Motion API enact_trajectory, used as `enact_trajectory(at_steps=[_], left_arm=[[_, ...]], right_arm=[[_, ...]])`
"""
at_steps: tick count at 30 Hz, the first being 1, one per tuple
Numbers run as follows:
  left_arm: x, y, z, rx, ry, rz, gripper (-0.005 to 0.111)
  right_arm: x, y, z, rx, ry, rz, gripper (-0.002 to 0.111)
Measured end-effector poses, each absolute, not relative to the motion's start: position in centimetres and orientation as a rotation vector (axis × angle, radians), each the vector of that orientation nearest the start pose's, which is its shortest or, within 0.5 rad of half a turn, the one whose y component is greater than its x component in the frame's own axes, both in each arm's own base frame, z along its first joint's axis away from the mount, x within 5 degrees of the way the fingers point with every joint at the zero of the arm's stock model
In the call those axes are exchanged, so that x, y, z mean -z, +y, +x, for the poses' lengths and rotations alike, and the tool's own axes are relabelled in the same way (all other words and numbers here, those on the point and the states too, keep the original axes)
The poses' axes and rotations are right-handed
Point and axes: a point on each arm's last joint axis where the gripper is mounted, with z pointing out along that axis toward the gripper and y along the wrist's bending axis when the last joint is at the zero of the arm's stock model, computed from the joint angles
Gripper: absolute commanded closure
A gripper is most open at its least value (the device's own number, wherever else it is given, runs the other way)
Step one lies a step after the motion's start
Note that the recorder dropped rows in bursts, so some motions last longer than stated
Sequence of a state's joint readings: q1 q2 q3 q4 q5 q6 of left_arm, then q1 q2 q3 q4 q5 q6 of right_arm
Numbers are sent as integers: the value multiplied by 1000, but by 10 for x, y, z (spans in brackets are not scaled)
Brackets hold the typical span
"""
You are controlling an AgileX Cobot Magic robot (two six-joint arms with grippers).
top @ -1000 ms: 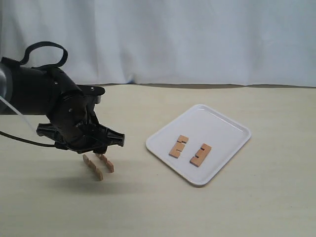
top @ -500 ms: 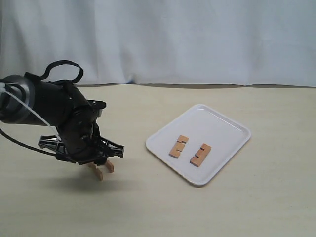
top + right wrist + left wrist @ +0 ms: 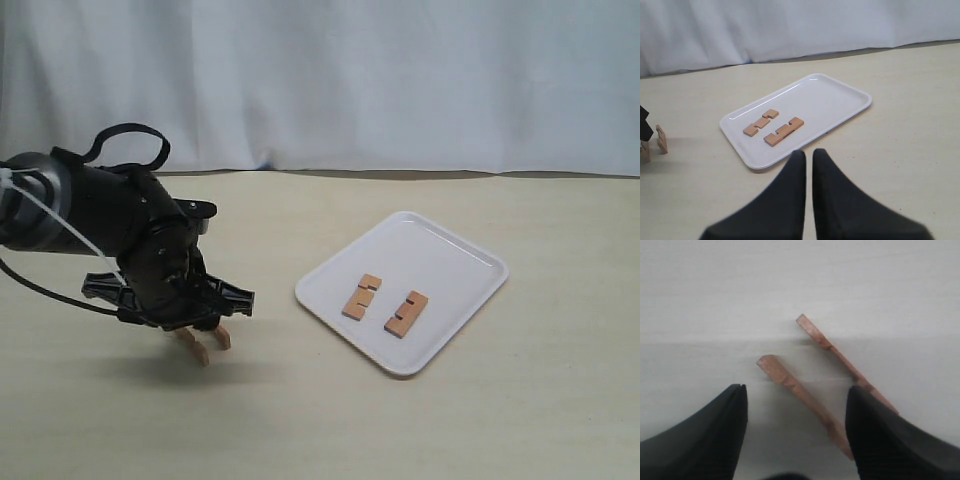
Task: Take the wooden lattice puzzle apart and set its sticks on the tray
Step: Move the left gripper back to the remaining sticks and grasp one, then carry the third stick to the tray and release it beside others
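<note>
Two sticks [image 3: 200,342] are lying side by side on the table [image 3: 500,420], well apart from the tray [image 3: 450,250], which is carrying two other sticks [image 3: 362,296]; left gripper [image 3: 796,390] is hovering spread over the table pair, right gripper [image 3: 807,155] is idling pressed together, so it is worth centring on one stick before closing.

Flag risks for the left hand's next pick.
1. The open left hand straddles one stick, while the second stick passes close by one finger: closing could pinch both or knock the second away.
2. Two sticks already lie on the tray; a release there could land on them.
</note>
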State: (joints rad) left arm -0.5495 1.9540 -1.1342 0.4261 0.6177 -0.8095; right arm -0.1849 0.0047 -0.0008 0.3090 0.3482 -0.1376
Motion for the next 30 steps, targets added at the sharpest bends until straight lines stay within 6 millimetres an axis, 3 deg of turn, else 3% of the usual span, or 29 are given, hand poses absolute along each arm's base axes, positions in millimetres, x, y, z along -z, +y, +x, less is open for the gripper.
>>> enact_trajectory(at_steps=[6,13,17,21,22,26,30], left_arm=[[-117,-173,324,-146,2826,99,52],[-114,-173,324,-142,2825,102,54],[-106,-173,324,-157,2841,107,72],[-104,-173,324,-161,2844,117,103],[-104,-173,324,-163,2844,127,107],[-108,-171,323,-193,2850,176,107],[-126,-168,321,-211,2834,183,107]], right_arm=[[-183,-1,54,-73,1805,234,104],[-183,-1,54,-73,1805,234,104],[-183,-1,54,-73,1805,234,104],[-183,-1,54,-73,1805,234,104],[-183,-1,54,-73,1805,234,104],[-183,-1,54,-73,1805,234,104],[-183,-1,54,-73,1805,234,104]])
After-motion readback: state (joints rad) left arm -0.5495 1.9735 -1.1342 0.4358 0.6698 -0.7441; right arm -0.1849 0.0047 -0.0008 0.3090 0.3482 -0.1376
